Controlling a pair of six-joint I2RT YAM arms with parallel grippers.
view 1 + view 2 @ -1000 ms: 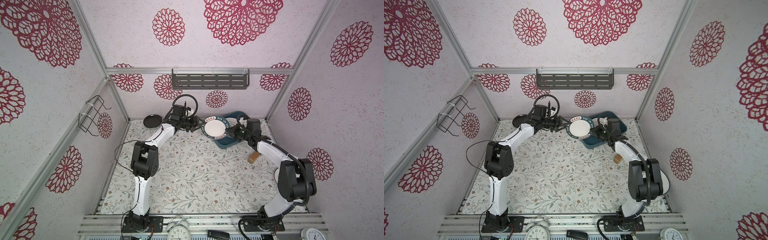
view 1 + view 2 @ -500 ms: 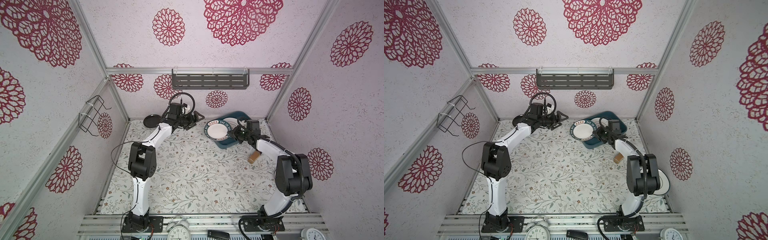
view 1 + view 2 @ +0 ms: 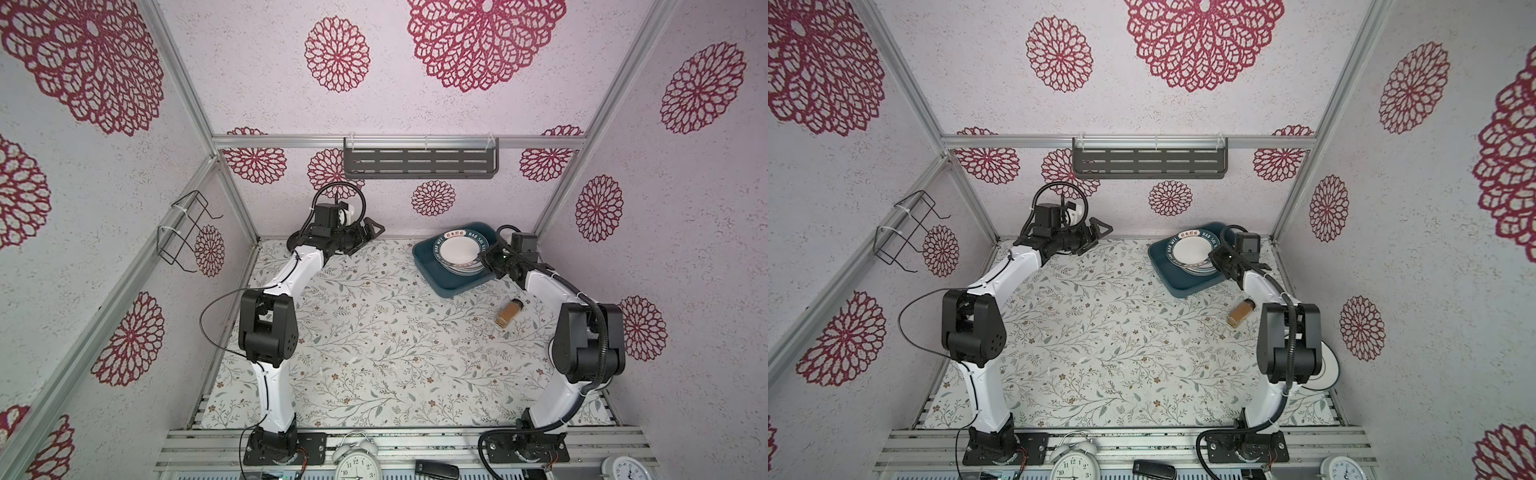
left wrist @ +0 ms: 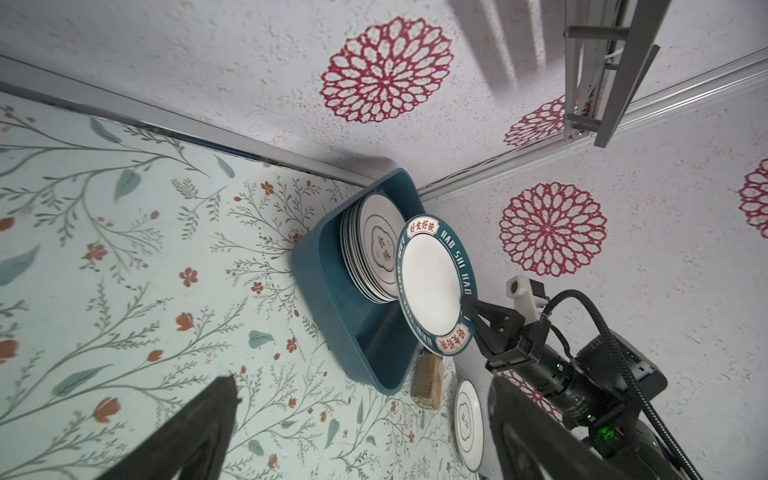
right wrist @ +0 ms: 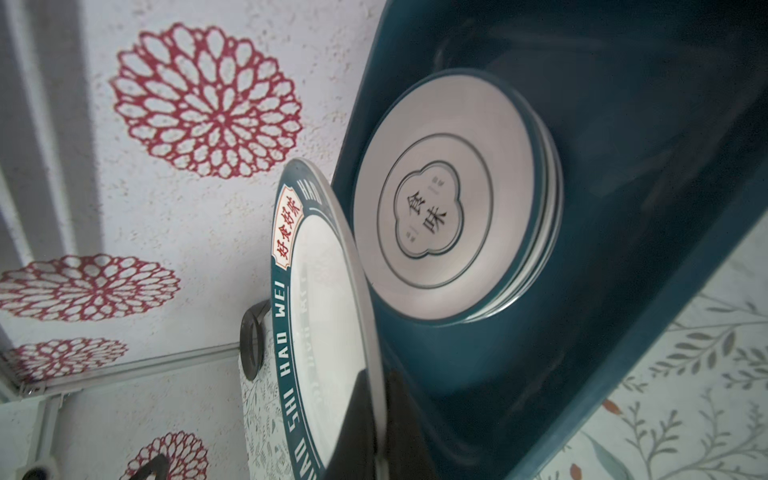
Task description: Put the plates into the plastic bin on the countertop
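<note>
1. The right hand point(image 4: 465, 305) is clamped on the edge of a white plate with a teal rim point(image 4: 432, 286) that has letters on it.
2. This plate is tilted. It is over the blue bin point(image 3: 428, 272), above the pile of plates point(image 4: 376, 245) inside the bin. I cannot tell if it touches the pile.
3. The top plate of the pile point(image 5: 436, 208) is white with a dark cloud shape in the middle.
4. The bin sits on the desk point(image 3: 374, 332), in the back corner on the right, close to the walls.
5. The left hand point(image 3: 370, 232) is apart and holds nothing. It is up near the back wall, well apart from the bin.
6. One more white plate with a cloud shape point(image 4: 467, 419) lies on the desk near the bottom of the right arm.
7. A small brown jar point(image 3: 509, 311) lies on its side on the desk, near the bin.
</note>
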